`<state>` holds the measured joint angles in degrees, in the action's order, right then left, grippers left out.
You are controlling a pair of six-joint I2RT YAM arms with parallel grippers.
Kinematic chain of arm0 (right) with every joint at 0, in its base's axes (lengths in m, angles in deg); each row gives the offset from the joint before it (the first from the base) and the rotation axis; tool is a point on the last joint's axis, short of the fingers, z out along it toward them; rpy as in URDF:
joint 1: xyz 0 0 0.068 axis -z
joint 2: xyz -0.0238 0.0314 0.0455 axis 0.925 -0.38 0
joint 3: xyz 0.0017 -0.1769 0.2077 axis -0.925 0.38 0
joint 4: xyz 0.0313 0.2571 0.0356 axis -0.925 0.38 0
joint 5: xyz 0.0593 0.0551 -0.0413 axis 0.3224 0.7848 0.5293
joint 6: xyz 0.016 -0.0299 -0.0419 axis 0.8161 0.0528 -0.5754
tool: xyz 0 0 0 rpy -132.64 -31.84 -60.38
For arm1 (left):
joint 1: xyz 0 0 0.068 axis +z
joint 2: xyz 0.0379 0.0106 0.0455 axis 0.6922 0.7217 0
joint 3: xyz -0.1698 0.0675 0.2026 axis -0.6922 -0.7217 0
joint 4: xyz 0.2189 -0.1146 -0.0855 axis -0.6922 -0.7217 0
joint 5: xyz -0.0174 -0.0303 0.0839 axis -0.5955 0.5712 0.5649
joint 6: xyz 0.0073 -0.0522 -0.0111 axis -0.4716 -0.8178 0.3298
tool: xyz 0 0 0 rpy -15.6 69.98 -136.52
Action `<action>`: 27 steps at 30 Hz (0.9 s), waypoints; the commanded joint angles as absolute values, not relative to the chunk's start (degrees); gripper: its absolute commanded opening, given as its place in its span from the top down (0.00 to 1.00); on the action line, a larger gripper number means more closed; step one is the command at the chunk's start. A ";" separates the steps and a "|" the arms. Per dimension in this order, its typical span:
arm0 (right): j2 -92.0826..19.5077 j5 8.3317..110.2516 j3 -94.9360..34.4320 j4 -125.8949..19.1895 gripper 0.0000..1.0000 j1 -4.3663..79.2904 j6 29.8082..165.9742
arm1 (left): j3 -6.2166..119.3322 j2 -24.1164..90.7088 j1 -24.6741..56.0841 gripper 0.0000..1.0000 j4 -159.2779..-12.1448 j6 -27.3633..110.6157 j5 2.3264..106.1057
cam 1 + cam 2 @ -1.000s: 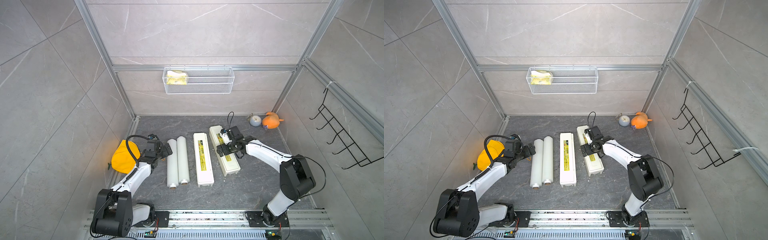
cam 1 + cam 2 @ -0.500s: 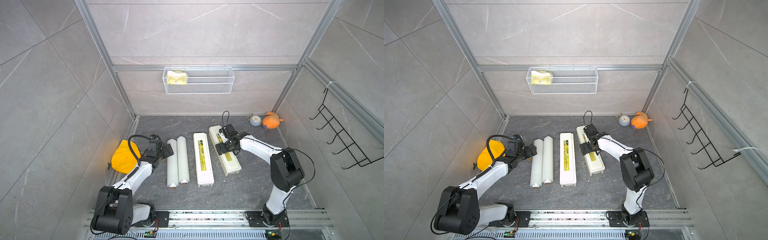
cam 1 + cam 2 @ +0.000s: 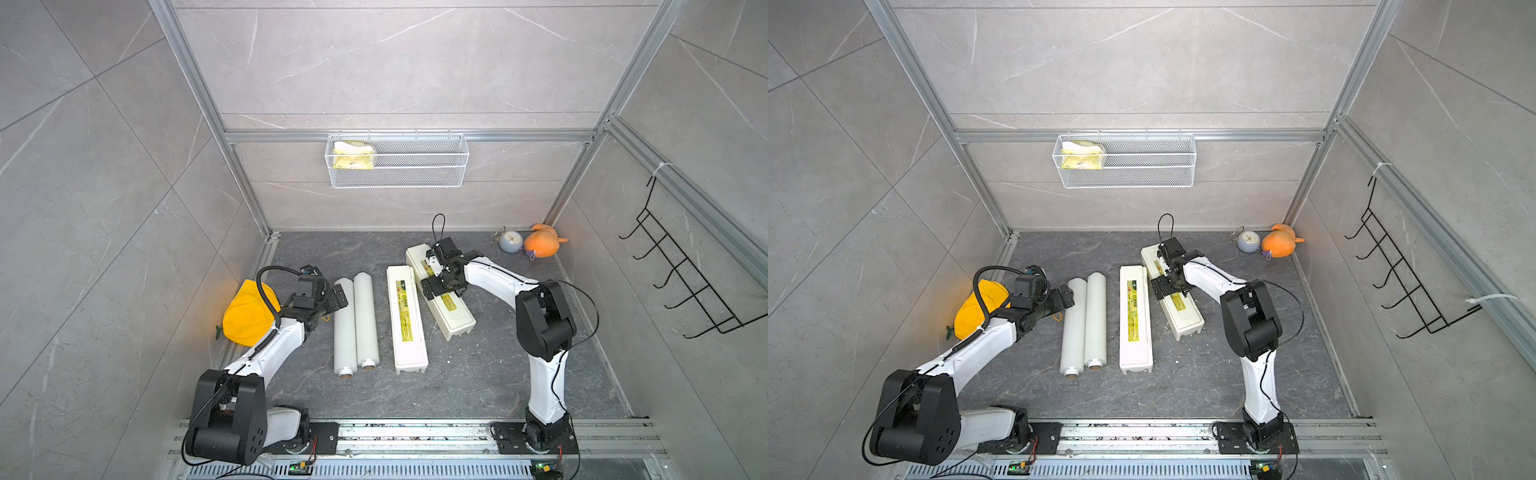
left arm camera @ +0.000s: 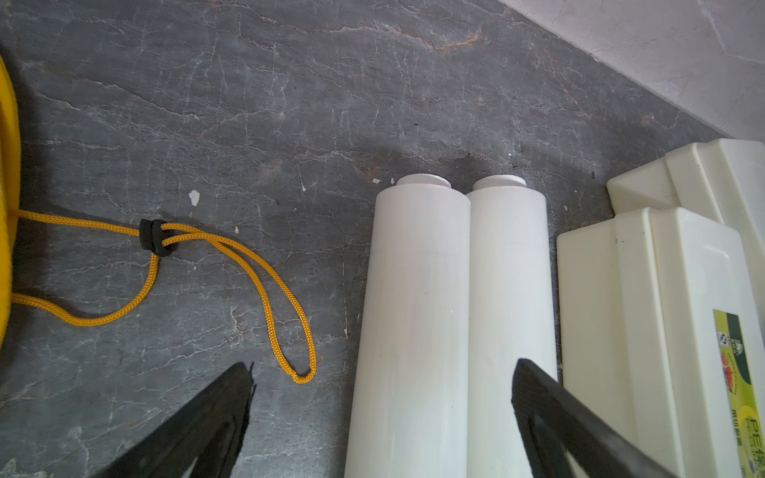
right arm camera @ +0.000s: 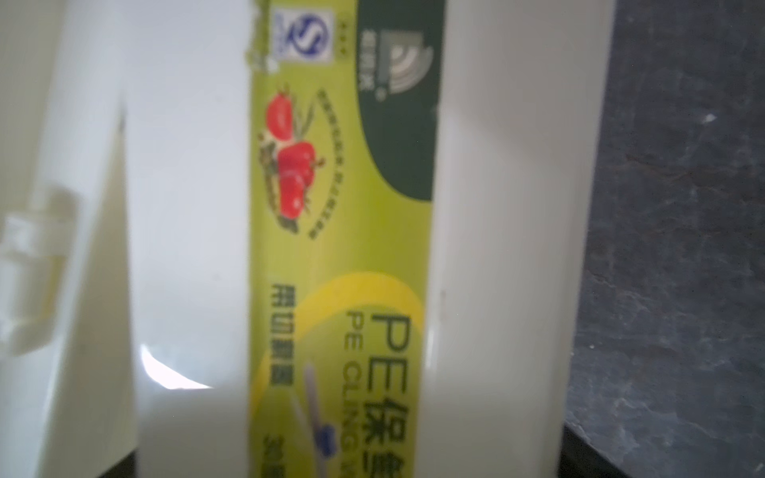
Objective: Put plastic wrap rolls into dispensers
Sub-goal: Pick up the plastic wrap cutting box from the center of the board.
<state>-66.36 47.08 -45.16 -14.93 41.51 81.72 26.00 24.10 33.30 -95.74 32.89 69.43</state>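
Two white plastic wrap rolls point(image 3: 345, 328) point(image 3: 365, 320) lie side by side on the dark floor, in both top views. To their right lie two cream dispensers, lids down: one straight point(image 3: 405, 320), one angled point(image 3: 442, 297). My left gripper point(image 3: 336, 299) is open beside the rolls' far ends. In the left wrist view the nearer roll point(image 4: 414, 310) lies between its fingers point(image 4: 207, 422), and the other finger overlaps the second roll point(image 4: 511, 289). My right gripper point(image 3: 440, 286) is open, astride the angled dispenser. Its green label point(image 5: 343, 248) fills the right wrist view.
A yellow cap point(image 3: 245, 313) with a loose yellow cord point(image 4: 248, 265) lies by the left wall. A clock point(image 3: 510, 241) and an orange plush toy point(image 3: 542, 245) sit in the back right corner. A wire basket point(image 3: 397, 166) hangs on the back wall and a black hook rack point(image 3: 685, 282) on the right wall.
My right gripper has slid left over the angled dispenser, and its elbow has swung in. My left gripper has barely moved beside the rolls. Both stay open.
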 commanded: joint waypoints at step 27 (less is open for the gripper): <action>-26.21 90.29 -21.58 -25.14 0.12 55.99 92.10 | 51.62 42.15 24.93 0.00 -63.39 24.87 18.19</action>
<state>-29.88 76.18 -22.18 -20.11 55.13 88.69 48.12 39.88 25.08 -78.41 30.60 32.40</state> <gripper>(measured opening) 0.878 0.996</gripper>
